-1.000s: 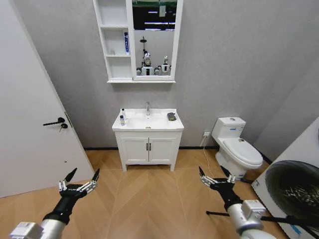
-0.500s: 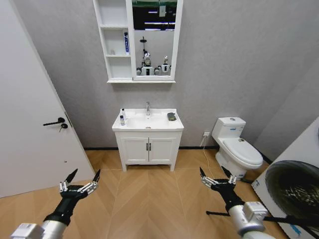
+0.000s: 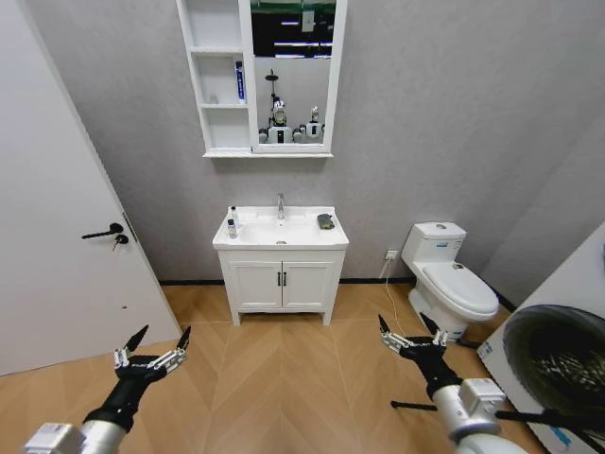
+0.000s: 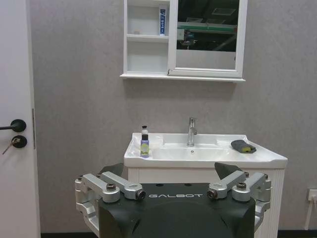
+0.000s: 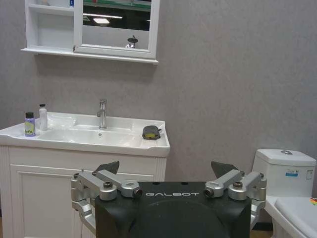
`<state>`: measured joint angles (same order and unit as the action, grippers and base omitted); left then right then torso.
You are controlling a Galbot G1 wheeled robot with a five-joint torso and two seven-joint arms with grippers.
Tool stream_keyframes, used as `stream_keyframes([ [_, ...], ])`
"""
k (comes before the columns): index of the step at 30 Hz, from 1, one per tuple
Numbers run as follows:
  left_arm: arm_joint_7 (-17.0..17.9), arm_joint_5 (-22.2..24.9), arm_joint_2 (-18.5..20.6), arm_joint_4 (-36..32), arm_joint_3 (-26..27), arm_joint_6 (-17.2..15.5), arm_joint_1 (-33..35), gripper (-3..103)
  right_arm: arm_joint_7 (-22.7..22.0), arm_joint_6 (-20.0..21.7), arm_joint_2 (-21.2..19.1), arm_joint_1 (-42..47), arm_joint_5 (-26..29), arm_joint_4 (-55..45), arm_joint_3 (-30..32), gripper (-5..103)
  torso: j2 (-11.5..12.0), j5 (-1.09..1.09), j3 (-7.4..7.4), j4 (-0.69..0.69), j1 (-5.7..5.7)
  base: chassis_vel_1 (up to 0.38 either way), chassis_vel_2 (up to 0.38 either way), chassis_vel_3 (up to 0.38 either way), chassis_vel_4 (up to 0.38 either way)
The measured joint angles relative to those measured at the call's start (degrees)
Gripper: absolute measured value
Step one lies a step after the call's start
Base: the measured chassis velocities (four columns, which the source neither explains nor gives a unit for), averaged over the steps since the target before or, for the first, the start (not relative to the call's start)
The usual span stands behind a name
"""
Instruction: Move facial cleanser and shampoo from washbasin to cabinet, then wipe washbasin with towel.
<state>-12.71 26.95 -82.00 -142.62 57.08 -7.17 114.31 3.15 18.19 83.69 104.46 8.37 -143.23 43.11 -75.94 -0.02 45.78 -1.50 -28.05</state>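
The left gripper (image 3: 151, 349) hung well above the wooden floor (image 3: 284, 378), its fingers (image 3: 181, 339) spread apart and holding nothing. The right gripper (image 3: 409, 333) was held at a similar height, fingers (image 3: 384, 327) likewise apart and empty. Well beyond both sets of fingertips stood the washbasin (image 3: 248, 236), atop a white two-door floor cupboard (image 3: 281, 284) against the grey wall. On the counter, to the left of the chrome tap (image 3: 280, 205), stood two small bottles close together: a clear bottle with a purple label (image 4: 144, 147) and, just behind it, a white bottle with a dark cap (image 5: 43, 117). To the right of the tap lay the towel (image 3: 325, 221), near the counter's back right corner. Above the basin hung the cabinet (image 3: 217, 76) joined to its mirror (image 3: 293, 66); a blue-and-white tube (image 3: 239, 81) stood upright on one open shelf. A white toilet (image 3: 448, 279) stood beyond the right fingers, and a white door (image 3: 57, 236) beyond the left.
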Motion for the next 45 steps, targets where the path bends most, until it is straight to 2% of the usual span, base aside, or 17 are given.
stream_keyframes([
  [14, -0.8, -0.9, -0.3, 0.1, 0.0, 1.2, 0.4, 100, 0.3, 1.0, 0.3, 0.0, -0.1, 0.0, 0.4, 100, 0.0, 0.00, -0.01, 0.00, 0.02, -0.032, 0.031, 0.037, -0.031],
  [45, -1.7, -0.9, -0.2, 1.3, -0.1, 2.4, 0.3, 100, 0.7, 0.5, 0.4, 0.0, -0.1, 0.0, 0.4, 100, 0.0, 0.01, 0.01, 0.01, -0.02, -0.168, 0.178, 0.176, -0.176],
])
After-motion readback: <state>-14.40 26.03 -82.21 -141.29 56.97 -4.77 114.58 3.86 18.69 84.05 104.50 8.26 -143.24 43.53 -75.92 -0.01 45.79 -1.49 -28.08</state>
